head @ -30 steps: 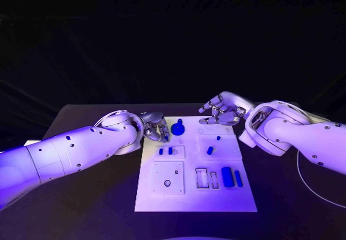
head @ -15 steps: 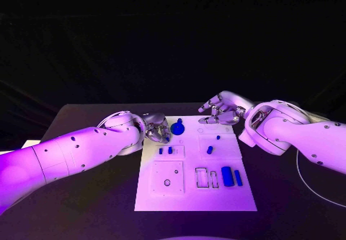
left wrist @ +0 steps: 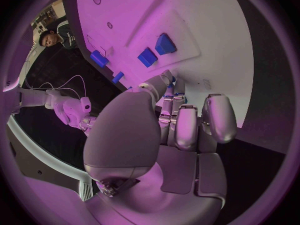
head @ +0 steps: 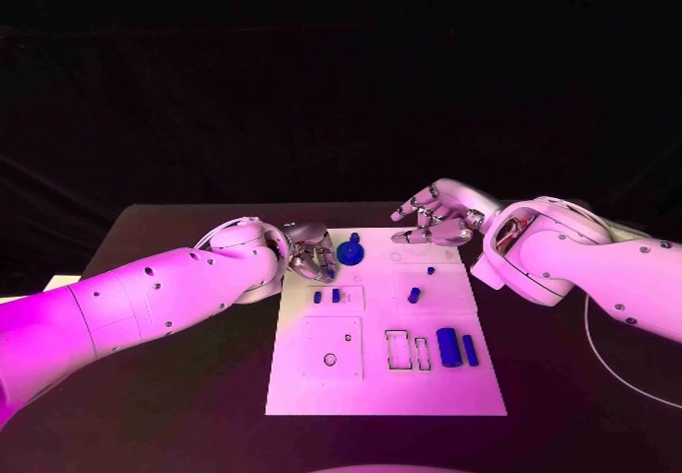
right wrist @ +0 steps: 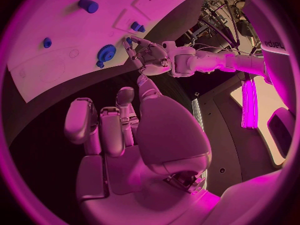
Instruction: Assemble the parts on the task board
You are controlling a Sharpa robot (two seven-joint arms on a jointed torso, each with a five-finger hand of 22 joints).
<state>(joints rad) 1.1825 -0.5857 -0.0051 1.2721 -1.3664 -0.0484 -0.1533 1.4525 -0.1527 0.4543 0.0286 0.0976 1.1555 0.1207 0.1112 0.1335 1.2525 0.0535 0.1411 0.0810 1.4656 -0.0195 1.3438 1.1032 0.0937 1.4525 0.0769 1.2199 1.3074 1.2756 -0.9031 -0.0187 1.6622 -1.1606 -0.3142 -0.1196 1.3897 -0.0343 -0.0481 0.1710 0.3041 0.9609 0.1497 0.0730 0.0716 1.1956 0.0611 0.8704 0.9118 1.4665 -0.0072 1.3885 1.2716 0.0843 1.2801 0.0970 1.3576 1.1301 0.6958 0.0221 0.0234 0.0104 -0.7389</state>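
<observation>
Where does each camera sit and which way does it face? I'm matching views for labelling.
Head view: on the robot's head, looking down at the task board; both arms enter.
Left wrist view: behind the left hand, facing the board.
Right wrist view: behind the right hand, facing the board's far end.
Shared: the blue gear in head and right wrist views.

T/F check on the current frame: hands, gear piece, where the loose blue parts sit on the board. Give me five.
1. The left hand is at the blue gear on the far part of the task board. True.
2. The right hand holds a blue part. False: it hovers over the board's far edge, holding nothing.
3. Two long blue bars lie side by side on the board's near right. True.
4. The board is black. False: white plate on a black table.
5. Two small blue pegs sit left of centre. True.
</observation>
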